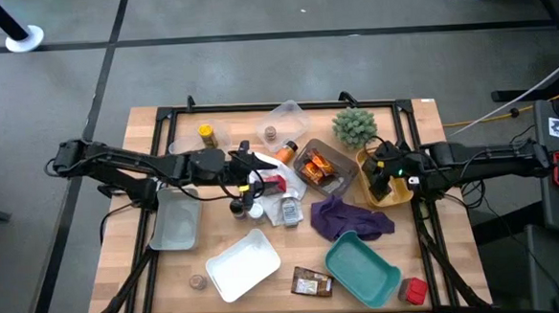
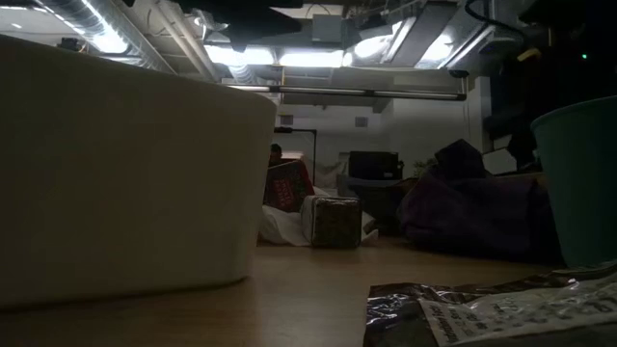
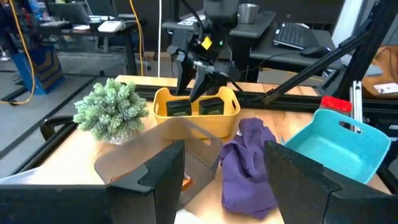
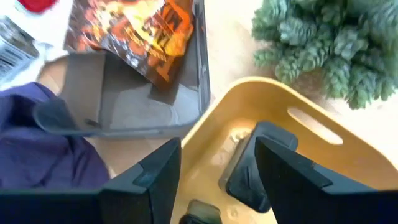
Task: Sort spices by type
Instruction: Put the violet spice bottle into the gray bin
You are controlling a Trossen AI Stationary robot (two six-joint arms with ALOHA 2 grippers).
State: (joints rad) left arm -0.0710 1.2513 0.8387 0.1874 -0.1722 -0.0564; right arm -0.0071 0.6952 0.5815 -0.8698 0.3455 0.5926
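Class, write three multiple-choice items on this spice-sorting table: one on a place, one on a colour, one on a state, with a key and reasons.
1. Where does the right gripper hang?
A. over the yellow basket
B. over the teal tray
C. over the white tray

2. What colour is the crumpled cloth between the grey tray and the teal tray?
A. white
B. purple
C. red

3. How do the left gripper's fingers stand?
A. shut on a jar
B. shut on the cloth
C. open, holding nothing

Key: 1 A, the right wrist view looks straight down into the yellow basket. 2 B, the high and left wrist views both show it purple. 3 C, the left wrist view shows a wide empty gap between its fingers.
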